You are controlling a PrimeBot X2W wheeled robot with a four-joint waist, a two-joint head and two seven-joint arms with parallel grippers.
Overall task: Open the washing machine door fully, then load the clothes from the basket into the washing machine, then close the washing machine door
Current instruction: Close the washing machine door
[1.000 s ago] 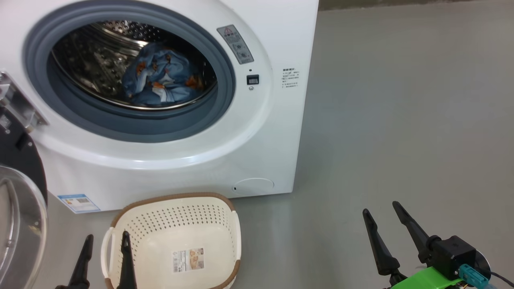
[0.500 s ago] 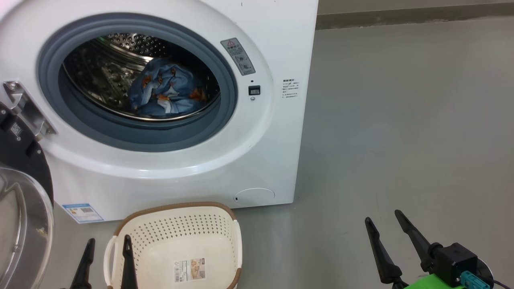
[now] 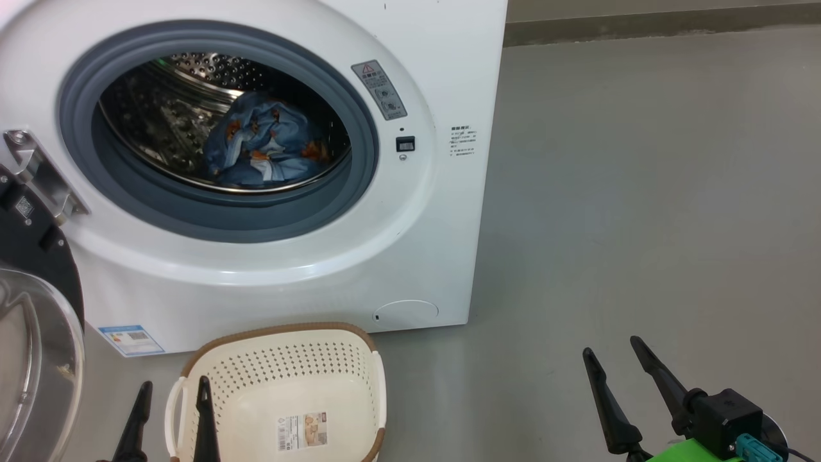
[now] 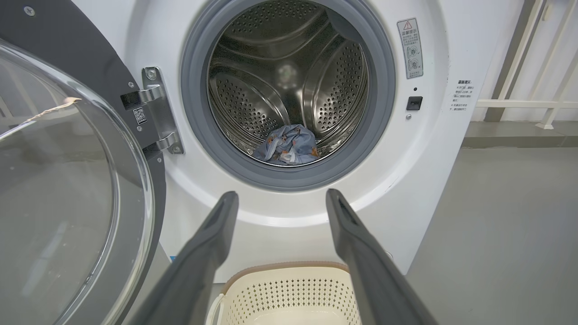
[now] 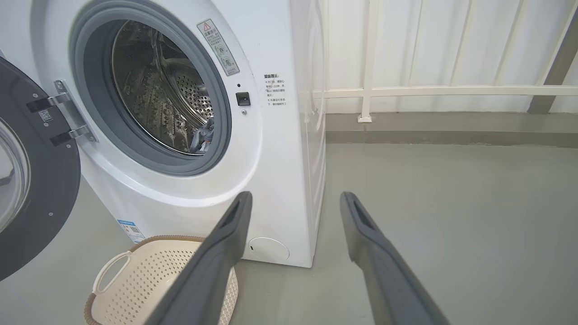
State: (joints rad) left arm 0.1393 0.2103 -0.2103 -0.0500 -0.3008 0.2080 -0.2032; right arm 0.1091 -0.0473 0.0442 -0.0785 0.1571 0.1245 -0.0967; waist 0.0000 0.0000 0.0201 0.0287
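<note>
Door [image 3: 35,333] open, clothes [image 3: 263,151] inside washing machine [image 3: 288,269], basket [image 3: 288,369] empty

Bare laundry corner here: a white washing machine [image 3: 288,282] stands on a smooth grey floor [image 3: 641,192], a plastic basket [image 3: 276,330] just in front, pale wall panels [image 5: 429,45] and a white rail [image 5: 451,90] beyond.

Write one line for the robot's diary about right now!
door open | clothes in drum | basket empty | left pincer open | right pincer open | next: close door
</note>
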